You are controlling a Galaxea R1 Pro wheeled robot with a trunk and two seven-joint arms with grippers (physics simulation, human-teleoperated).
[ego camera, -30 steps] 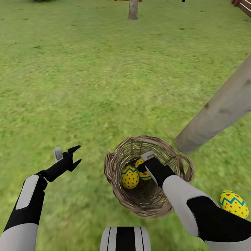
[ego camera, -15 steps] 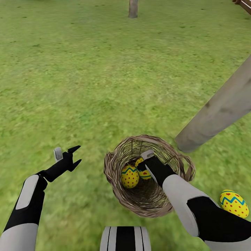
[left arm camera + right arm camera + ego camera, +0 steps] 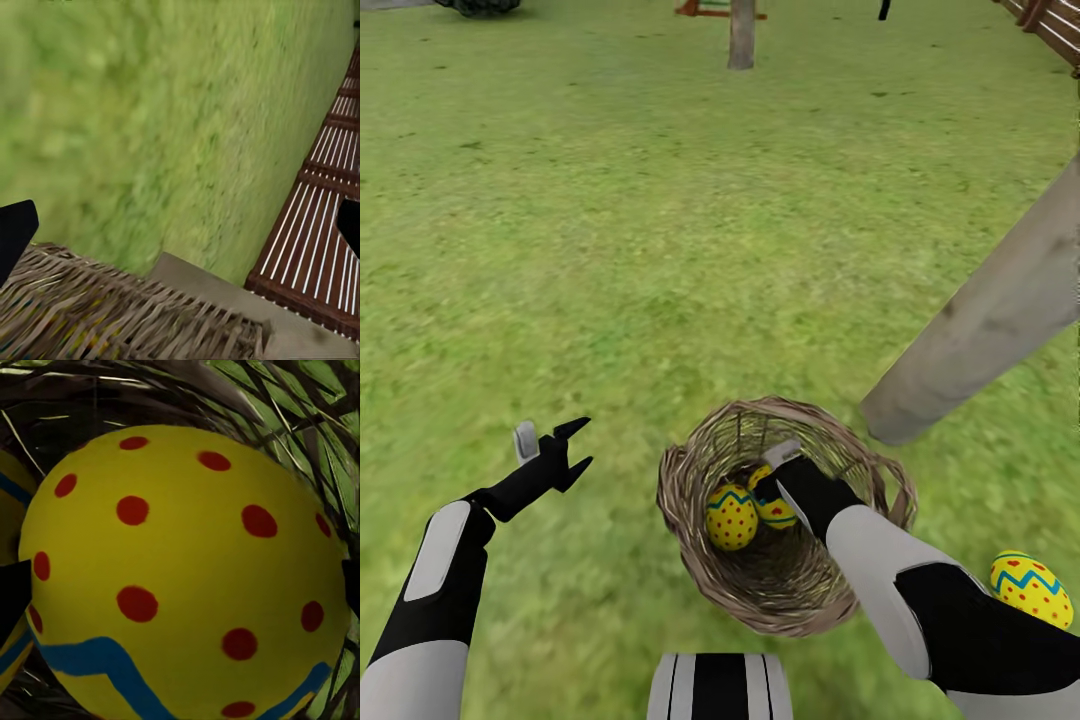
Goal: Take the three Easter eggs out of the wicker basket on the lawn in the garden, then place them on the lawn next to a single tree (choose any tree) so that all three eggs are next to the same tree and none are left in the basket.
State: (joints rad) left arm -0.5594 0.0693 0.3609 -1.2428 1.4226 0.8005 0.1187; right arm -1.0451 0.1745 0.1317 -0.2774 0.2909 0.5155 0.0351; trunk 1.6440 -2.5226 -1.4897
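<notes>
Right gripper point(image 3: 778, 478), jaws wide astride egg point(image 3: 187, 577) in wicker basket point(image 3: 690, 540): best closed centred, lifted straight.

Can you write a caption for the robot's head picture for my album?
Right end effector reaches into the wicker basket for two eggs; a third egg lies on the lawn.

Rough woven-twig wicker basket point(image 3: 780, 590), smooth glossy eggs point(image 3: 731, 517)

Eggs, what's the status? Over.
Right gripper in basket, around one egg. Second egg beside it. Third egg on lawn. Left gripper open, empty.
</notes>
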